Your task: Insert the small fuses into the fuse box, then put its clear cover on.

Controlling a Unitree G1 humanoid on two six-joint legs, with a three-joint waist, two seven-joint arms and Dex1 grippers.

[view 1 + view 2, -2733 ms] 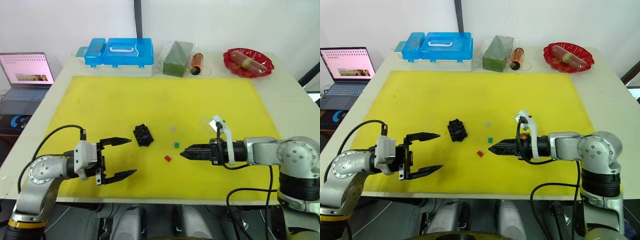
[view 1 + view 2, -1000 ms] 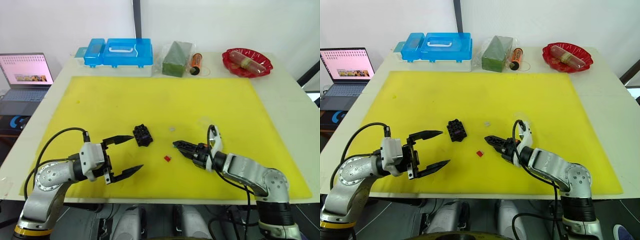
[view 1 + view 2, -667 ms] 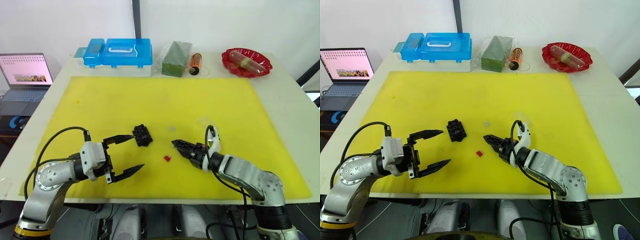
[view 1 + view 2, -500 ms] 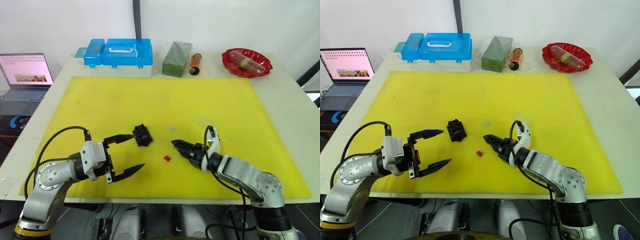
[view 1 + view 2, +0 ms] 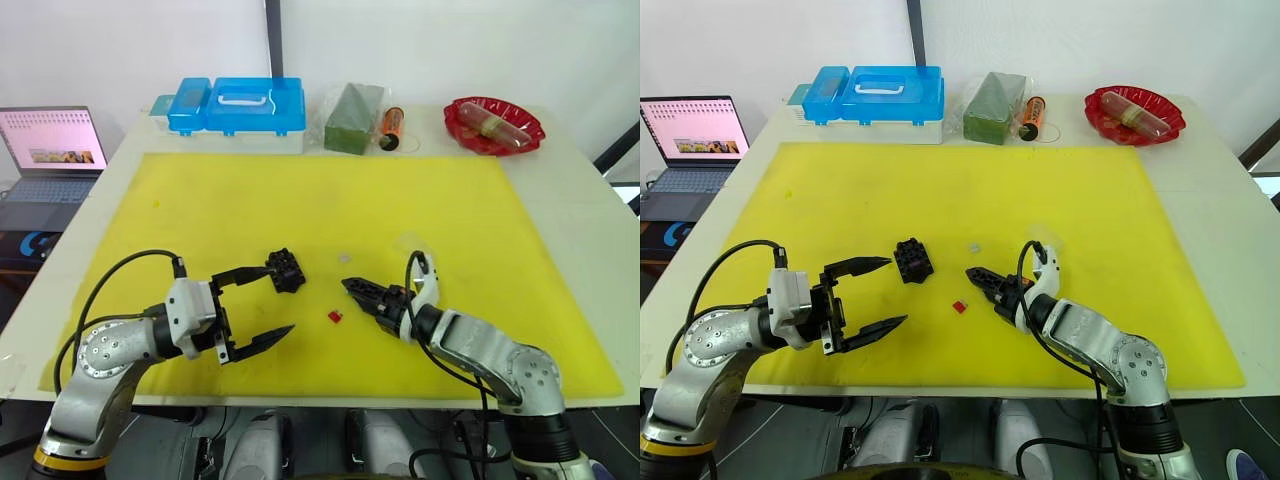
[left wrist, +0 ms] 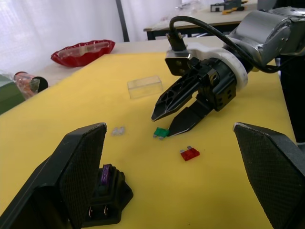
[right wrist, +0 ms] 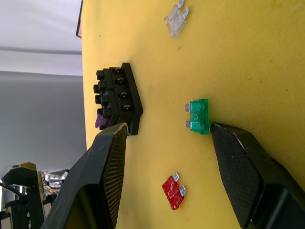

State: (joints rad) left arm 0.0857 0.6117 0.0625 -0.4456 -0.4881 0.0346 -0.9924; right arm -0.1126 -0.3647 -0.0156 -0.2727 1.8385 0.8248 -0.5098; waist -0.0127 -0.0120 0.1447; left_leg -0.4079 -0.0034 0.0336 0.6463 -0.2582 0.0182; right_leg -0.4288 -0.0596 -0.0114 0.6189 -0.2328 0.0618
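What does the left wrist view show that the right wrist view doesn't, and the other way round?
The left wrist view adds the clear cover lying on the yellow mat, the red dish behind it, and the right hand seen from outside, its tips by the green fuse. The right wrist view adds the fuse box side with its row of round holes. Both share the fuse box, the purple fuse seated in it, and the green fuse, red fuse and pale fuse lying loose.
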